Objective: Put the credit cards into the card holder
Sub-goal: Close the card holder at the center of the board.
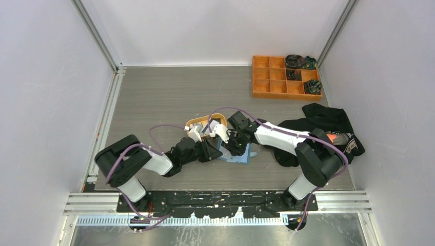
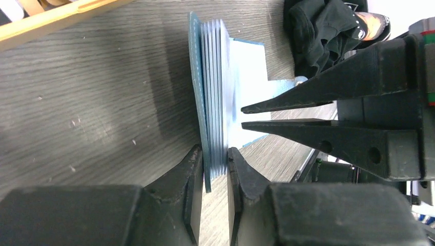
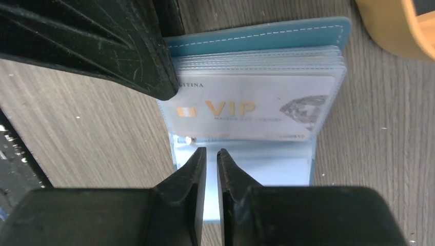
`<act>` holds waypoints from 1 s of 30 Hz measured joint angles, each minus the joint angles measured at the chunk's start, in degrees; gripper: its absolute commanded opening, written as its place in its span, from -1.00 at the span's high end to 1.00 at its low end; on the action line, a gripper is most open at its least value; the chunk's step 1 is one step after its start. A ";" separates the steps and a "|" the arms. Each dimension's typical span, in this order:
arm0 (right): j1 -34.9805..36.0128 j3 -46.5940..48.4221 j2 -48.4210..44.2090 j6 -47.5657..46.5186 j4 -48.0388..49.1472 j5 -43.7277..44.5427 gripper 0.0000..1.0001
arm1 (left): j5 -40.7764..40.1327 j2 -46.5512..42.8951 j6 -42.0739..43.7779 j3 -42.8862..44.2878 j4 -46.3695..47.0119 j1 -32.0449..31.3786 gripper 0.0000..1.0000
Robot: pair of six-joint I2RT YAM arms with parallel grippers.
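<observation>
Card holder: your blue fold-over card holder (image 3: 256, 38) lies open on the grey wood-grain tabletop (image 2: 92, 102), mid-frame in the overhead view, just lower right of the orange oval tray (image 1: 197, 121).
Left jaws: the left gripper (image 2: 215, 154) is clamped on the edge of the clear-pocket stack, likely pinning the holder against sliding.
Right jaws: the right gripper (image 3: 211, 152) has its jaws a sliver apart with nothing between, tips at the pocket mouth.
Card: a white VIP-printed card (image 3: 251, 110) sits inside the top pocket.
Pose: both arms reach inward, low, with the wrists facing each other.

White walls (image 1: 205, 25), grey wood-grain table (image 1: 154, 97)
</observation>
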 measured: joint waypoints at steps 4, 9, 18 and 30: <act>-1.60 0.59 -2.82 -0.04 -1.16 -2.95 0.48 | -3.96 -9.18 3.65 1.97 -15.06 -1.42 0.83; -8.11 0.61 -9.20 0.33 -2.14 -7.76 0.41 | -11.32 -19.96 9.46 9.20 -40.02 -4.42 0.83; -17.99 1.49 -9.64 5.66 -2.78 -12.63 0.38 | -22.43 -14.01 16.90 30.36 -71.28 -12.46 0.80; -22.73 1.66 -9.09 9.35 -3.13 -16.46 0.37 | -32.09 2.40 20.94 47.74 -86.05 -22.53 0.33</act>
